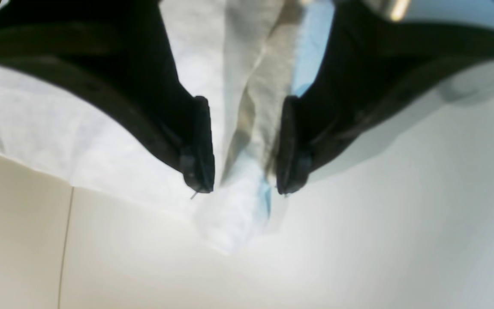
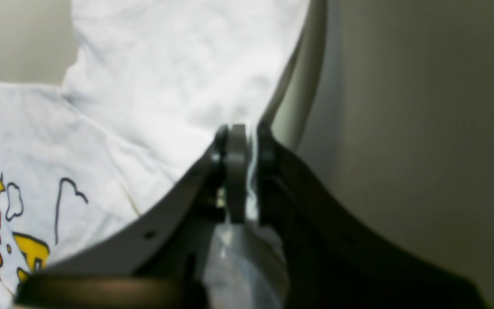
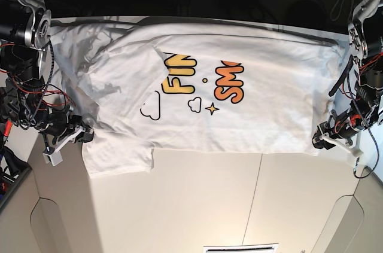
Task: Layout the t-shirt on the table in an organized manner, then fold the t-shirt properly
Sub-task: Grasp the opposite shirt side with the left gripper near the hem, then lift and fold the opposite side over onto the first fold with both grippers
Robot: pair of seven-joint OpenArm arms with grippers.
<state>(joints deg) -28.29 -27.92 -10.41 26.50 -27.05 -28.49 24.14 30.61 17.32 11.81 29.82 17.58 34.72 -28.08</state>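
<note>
T-shirt spread print-up across the far half of the counter. Right end effector clamped on its shoulder by the sleeve. Left end effector apart, straddling a fabric fold.

White t-shirt with a front print: yellow and orange cartoon letters outlined in dark ink, white clouds with dark outlines, and a small yellow star. Off-white table crossed by a thin dark seam line. Both grippers' fingers are black.
</note>
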